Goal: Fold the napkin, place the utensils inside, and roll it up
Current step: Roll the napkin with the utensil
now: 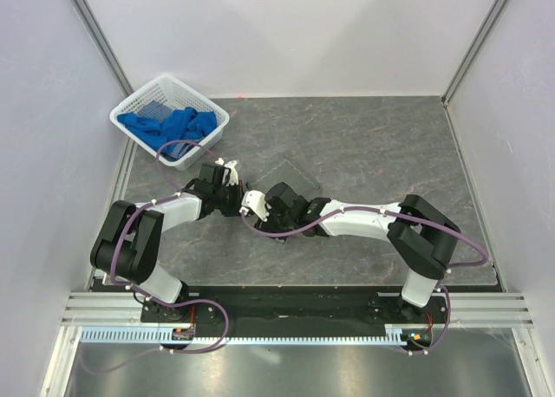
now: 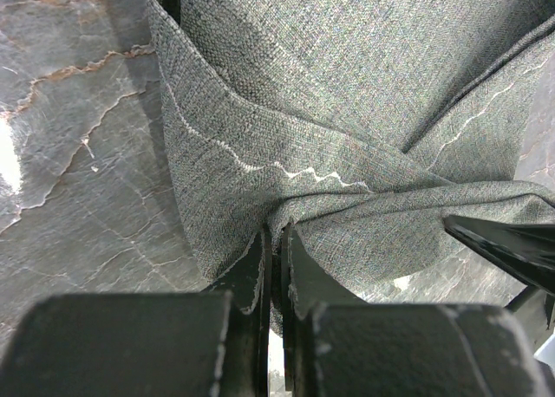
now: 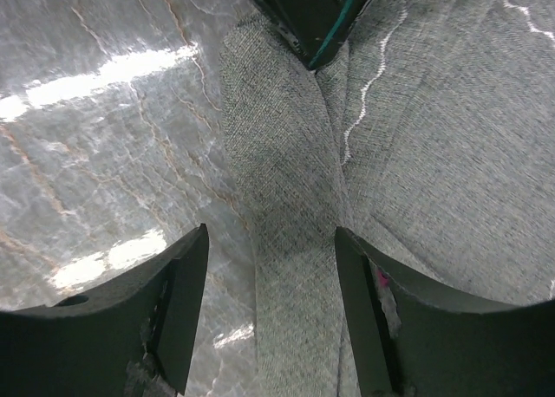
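The dark grey napkin (image 2: 347, 85) hangs bunched in folds, its pale hem running across it. My left gripper (image 2: 276, 237) is shut on a fold of the napkin. In the right wrist view the napkin (image 3: 434, 154) narrows to a raised strip that runs between the fingers of my right gripper (image 3: 270, 237). That gripper is open and its pads stand clear of the cloth. The left gripper's fingertips (image 3: 312, 16) pinch the cloth just ahead. From above, the left gripper (image 1: 234, 178) and right gripper (image 1: 247, 208) meet over the napkin (image 1: 290, 173). The utensils are out of view.
A white mesh basket (image 1: 212, 111) holding bright blue cloths (image 1: 169, 124) stands at the back left of the marbled grey table (image 1: 390, 146). White walls close in both sides and the back.
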You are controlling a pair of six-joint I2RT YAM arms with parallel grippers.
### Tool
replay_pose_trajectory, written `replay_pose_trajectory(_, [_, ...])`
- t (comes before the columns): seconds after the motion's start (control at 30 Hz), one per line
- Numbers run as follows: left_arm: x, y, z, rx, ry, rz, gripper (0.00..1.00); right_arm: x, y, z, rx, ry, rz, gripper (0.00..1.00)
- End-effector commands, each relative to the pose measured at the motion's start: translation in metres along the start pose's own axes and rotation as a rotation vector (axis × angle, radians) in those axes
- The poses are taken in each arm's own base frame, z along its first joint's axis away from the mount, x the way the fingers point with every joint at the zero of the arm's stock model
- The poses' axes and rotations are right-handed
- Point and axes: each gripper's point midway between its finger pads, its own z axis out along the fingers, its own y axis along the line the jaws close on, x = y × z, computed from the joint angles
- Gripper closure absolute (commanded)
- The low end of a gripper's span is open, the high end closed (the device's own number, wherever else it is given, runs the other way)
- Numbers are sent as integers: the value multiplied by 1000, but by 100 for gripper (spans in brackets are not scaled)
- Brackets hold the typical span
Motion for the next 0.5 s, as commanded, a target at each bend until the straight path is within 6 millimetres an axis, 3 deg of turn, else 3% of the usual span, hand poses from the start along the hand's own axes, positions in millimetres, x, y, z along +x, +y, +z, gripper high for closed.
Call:
replay_pose_trajectory(0.0, [8,12,0,-59,37,-8,98,-6,-3,13,1,-18,-50,32])
replay_pose_trajectory(0.27, [6,8,0,-31,37,11,98,12,-15,25,14,38,-36,34])
replay_pose_trajectory(0.47, [-1,-3,-1,23,16,40,98,33,-7,34,-93,121,-2,42])
